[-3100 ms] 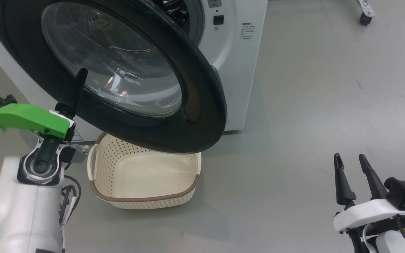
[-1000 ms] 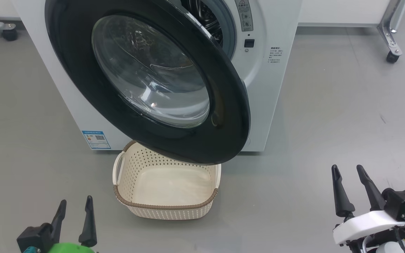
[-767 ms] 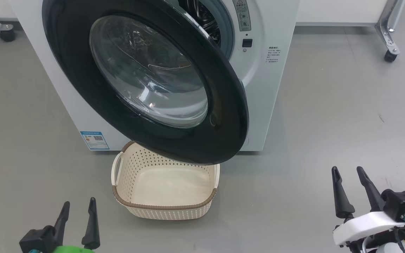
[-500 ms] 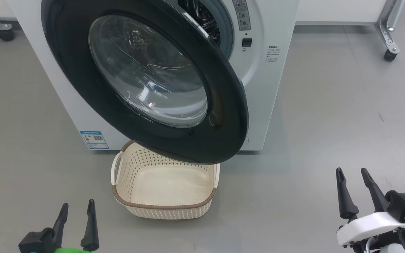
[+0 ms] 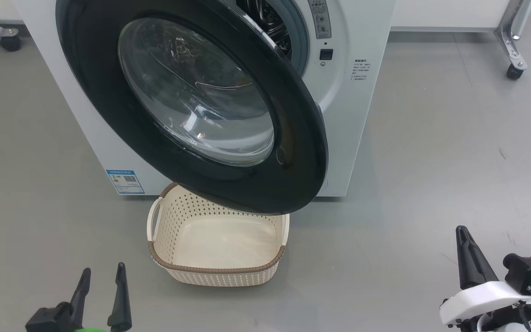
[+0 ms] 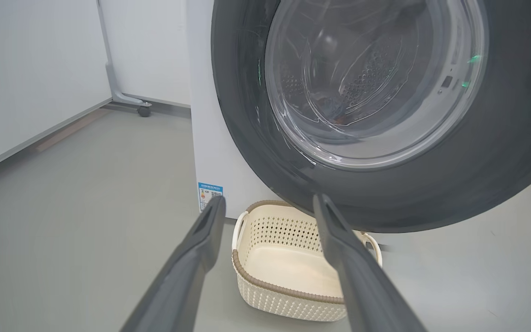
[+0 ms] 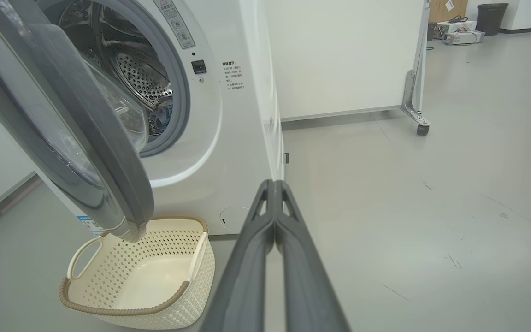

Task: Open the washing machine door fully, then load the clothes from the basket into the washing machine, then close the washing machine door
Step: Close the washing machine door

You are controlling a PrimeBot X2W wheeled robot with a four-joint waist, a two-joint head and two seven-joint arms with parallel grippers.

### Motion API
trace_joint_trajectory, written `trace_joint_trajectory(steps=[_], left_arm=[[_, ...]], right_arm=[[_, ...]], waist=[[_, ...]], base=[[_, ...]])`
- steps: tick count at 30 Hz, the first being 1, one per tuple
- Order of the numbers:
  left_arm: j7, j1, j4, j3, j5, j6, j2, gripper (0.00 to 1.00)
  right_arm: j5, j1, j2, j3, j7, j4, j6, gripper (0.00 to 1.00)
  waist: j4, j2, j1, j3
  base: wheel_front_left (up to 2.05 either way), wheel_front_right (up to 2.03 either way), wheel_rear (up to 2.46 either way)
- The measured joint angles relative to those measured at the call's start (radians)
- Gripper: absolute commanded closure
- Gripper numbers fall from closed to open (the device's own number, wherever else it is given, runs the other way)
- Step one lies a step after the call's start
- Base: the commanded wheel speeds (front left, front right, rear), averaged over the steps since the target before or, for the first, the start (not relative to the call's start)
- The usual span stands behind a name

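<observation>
Head view: the washing machine (image 5: 357,120) carries a blue sticker (image 5: 125,181) at its lower front corner and small print beside the opening; I can read neither. The washing machine door (image 5: 90,92) hangs part-open over the basket (image 5: 215,269), which stands empty on the floor (image 5: 431,161) against the machine's front.

Left wrist view: my left gripper (image 6: 268,198) has its fingers spread wide, holding nothing.

Right wrist view: my right gripper (image 7: 274,183) is pressed closed on nothing, with open floor to its right. The clothes (image 7: 162,117) lie in the drum.
</observation>
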Motion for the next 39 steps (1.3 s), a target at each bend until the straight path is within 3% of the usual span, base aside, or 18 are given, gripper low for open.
trace_joint_trajectory(steps=[17, 28, 39], left_arm=[[0.0, 0.008, -0.012, 0.017, 0.023, -0.019, -0.02, 0.0], [0.0, 0.013, -0.015, 0.003, 0.031, -0.037, -0.051, 0.0], [0.0, 0.013, -0.003, 0.002, 0.035, -0.048, -0.068, 0.0]], right_arm=[[0.011, -0.007, 0.012, -0.038, 0.0, -0.017, 0.0, 1.0], [0.023, -0.177, 0.003, -0.022, 0.0, -0.16, 0.0, 1.0], [0.033, -0.33, 0.002, 0.199, 0.0, -0.289, 0.0, 1.0]], waist=[[0.004, 0.0, 0.0, 0.001], [0.019, 0.0, 0.0, 0.01], [0.06, 0.0, 0.0, 0.005]], base=[[0.0, 0.0, 0.0], [0.0, 0.0, 0.0], [0.0, 0.0, 0.0]])
